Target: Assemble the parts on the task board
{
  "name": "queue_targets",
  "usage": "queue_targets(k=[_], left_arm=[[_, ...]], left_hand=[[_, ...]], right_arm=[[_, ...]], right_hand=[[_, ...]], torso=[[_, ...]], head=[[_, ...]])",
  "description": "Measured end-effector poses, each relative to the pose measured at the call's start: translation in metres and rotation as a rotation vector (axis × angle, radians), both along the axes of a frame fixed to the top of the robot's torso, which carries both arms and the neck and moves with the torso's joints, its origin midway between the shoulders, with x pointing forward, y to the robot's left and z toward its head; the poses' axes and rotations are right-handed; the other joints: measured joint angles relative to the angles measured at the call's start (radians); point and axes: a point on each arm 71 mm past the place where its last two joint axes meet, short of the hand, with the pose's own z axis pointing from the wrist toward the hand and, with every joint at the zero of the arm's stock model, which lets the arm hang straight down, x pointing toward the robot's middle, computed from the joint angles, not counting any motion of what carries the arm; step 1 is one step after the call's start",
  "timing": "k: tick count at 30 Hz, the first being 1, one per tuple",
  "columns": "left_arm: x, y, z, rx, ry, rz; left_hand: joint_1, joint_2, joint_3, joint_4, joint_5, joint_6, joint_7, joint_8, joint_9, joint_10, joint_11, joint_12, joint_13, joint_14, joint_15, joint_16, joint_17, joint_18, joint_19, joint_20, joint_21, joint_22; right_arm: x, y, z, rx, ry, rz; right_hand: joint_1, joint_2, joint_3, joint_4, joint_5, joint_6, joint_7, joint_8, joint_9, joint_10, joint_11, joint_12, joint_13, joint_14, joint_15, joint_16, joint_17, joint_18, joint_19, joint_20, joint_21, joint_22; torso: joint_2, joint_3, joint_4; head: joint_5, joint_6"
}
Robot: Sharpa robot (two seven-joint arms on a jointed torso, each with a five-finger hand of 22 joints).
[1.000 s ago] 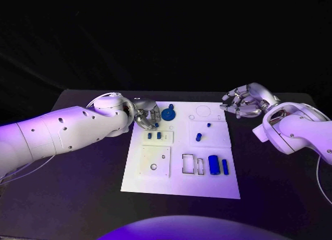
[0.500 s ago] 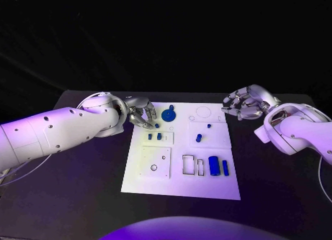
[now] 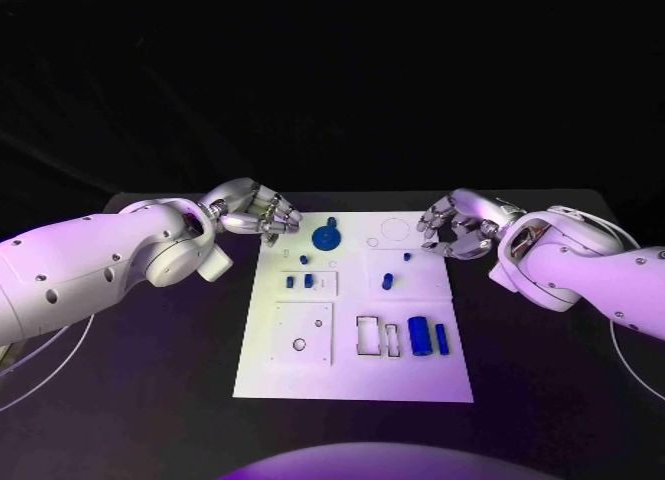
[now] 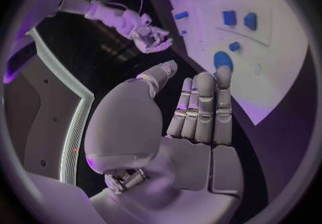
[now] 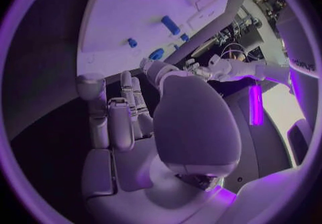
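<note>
I have both hands up at the far end of the board (image 3: pixel 275 370), one off each side, and neither is carrying anything: the left hand (image 3: pixel 256 212) has its fingers straight and close together with the palm bare, and the right hand (image 3: pixel 456 224) is loosely spread with nothing in it. The parts sit on the white plate between them: a round blue disc (image 3: pixel 326 237) near the far edge, just beside my left fingers (image 4: pixel 204 98), small blue pegs (image 3: pixel 299 282) in the raised square below it, two more small pegs (image 3: pixel 387 283) to the right, and two blue cylinders (image 3: pixel 419 335) lying on their sides beside an open rectangular slot (image 3: pixel 374 336) on the near right. My worry is the disc: it looks smooth hard plastic on a smooth plate, so a sideways brush from those metal fingers could skid it off. The pegs are tiny and rounded, likely to roll or slip from a pinch. The cylinders look round enough to roll if nudged.
</note>
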Motion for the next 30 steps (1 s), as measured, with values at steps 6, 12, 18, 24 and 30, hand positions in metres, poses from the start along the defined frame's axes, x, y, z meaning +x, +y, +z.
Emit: queue_targets(k=[6,12,18,24,30], left_arm=[[-0.002,0.005,0.009,-0.262,0.038,0.071],[-0.004,0.008,0.013,-0.399,0.062,0.116],[-0.006,0.010,0.014,-0.460,0.072,0.136],[-0.007,0.010,0.015,-0.488,0.074,0.141],[-0.007,0.011,0.016,-0.503,0.076,0.146]], left_hand=[[-0.004,0.014,-0.008,0.008,0.000,-0.001,0.001,0.006,0.000,-0.002,0.002,0.021,0.000,-0.027,0.003,-0.029,-0.034,0.000,-0.021,0.004,-0.038,-0.034],[-0.007,0.019,-0.008,0.008,0.000,-0.001,0.001,0.006,0.000,0.002,-0.002,0.027,0.003,-0.027,0.003,-0.029,-0.040,0.000,-0.021,0.004,-0.038,-0.040],[-0.007,0.019,-0.008,0.008,0.000,-0.001,0.001,0.006,0.000,0.002,-0.002,0.027,0.002,-0.027,0.004,-0.033,-0.041,0.000,-0.021,0.004,-0.041,-0.042],[-0.007,0.019,-0.008,0.008,0.000,-0.001,0.001,0.006,0.000,0.002,-0.002,0.031,0.003,-0.027,0.003,-0.033,-0.042,0.000,-0.021,0.004,-0.041,-0.043],[-0.007,0.019,-0.008,0.008,0.000,-0.001,0.001,0.007,0.000,0.002,-0.002,0.031,0.003,-0.027,0.003,-0.033,-0.042,0.000,-0.021,0.004,-0.041,-0.043]], right_arm=[[-0.002,0.017,-0.004,-0.131,-0.038,0.075],[-0.001,0.031,-0.008,-0.233,-0.074,0.111],[-0.001,0.040,-0.013,-0.287,-0.091,0.123],[-0.002,0.048,-0.020,-0.313,-0.090,0.136],[-0.001,0.051,-0.022,-0.330,-0.099,0.136]], right_hand=[[-0.014,0.007,-0.009,-0.016,-0.013,0.002,0.002,-0.001,-0.008,-0.004,0.004,-0.025,-0.019,0.000,0.000,0.011,0.015,0.000,0.004,0.004,0.025,0.022],[-0.014,0.007,-0.003,-0.027,-0.013,0.005,0.005,-0.001,-0.013,0.000,0.007,-0.039,-0.027,0.000,0.000,0.020,0.025,0.000,0.013,0.006,0.051,0.042],[-0.019,0.012,0.000,-0.030,-0.013,0.012,0.005,-0.001,-0.015,0.000,0.007,-0.044,-0.032,0.003,0.003,0.024,0.025,-0.016,0.021,0.007,0.074,0.059],[-0.026,0.019,0.016,-0.045,-0.013,0.032,-0.001,-0.001,-0.017,0.024,0.006,-0.051,-0.041,0.003,0.003,0.035,0.024,-0.016,0.028,0.007,0.098,0.077],[-0.034,0.027,0.068,-0.060,-0.030,0.048,-0.008,0.007,-0.019,0.056,-0.001,-0.064,-0.053,0.003,0.003,0.045,0.024,-0.016,0.032,0.003,0.118,0.096]], torso=[[0.001,-0.0006,-0.0008],[0.002,-0.0018,-0.0005],[0.003,-0.0016,0.0005],[0.004,-0.0012,0.0011],[0.004,-0.0007,0.0006]], head=[[-0.014,0.007],[-0.022,0.011],[-0.022,0.012],[-0.022,0.009],[-0.021,0.004]])
